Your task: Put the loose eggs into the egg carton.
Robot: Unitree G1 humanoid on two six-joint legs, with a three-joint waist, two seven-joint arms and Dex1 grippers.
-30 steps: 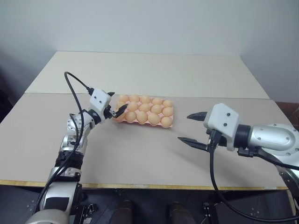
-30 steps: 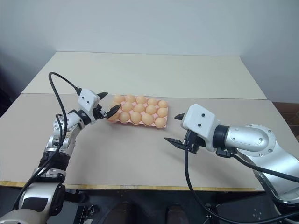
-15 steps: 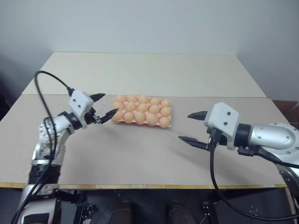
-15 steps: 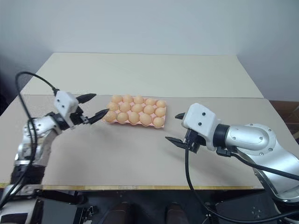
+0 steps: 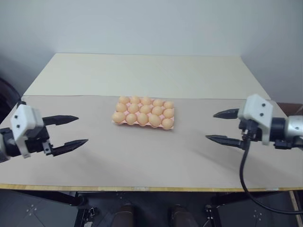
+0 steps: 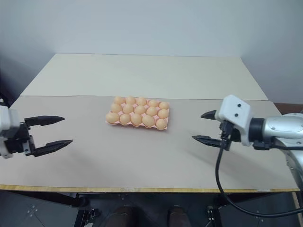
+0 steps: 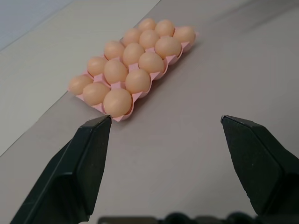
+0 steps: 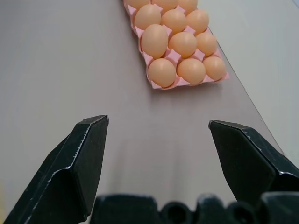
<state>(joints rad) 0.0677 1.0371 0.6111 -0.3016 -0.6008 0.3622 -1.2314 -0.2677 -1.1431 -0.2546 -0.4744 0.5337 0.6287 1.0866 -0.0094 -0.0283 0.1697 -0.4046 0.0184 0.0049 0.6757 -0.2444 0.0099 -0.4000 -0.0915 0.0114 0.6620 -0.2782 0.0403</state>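
Note:
The pink egg carton (image 5: pixel 173 126) lies in the middle of the table, and every cup I can see holds a light orange-tan egg (image 5: pixel 142 118). Loose eggs are out of view; all the eggs I see sit in cups. My left gripper (image 5: pixel 83 129) hovers open far to the left of the carton, pointing toward it with nothing between its fingers. On the far right my right gripper (image 5: pixel 210 126) is open and empty too, facing the carton from a distance. Both wrist views look between wide-apart black fingers (image 7: pixel 88 154) at the carton (image 8: pixel 164 87).
The carton rests on a grey-beige mat (image 5: pixel 142 156) that covers the near part of the table. A lighter tabletop (image 5: pixel 147 71) extends behind it up to a plain wall. The table's front edge (image 5: pixel 142 187) runs just below both grippers.
My left gripper has pulled back from the carton's left end, out to the far left and nearer the front edge. The right gripper has drifted right, away from the carton. Both stay open.

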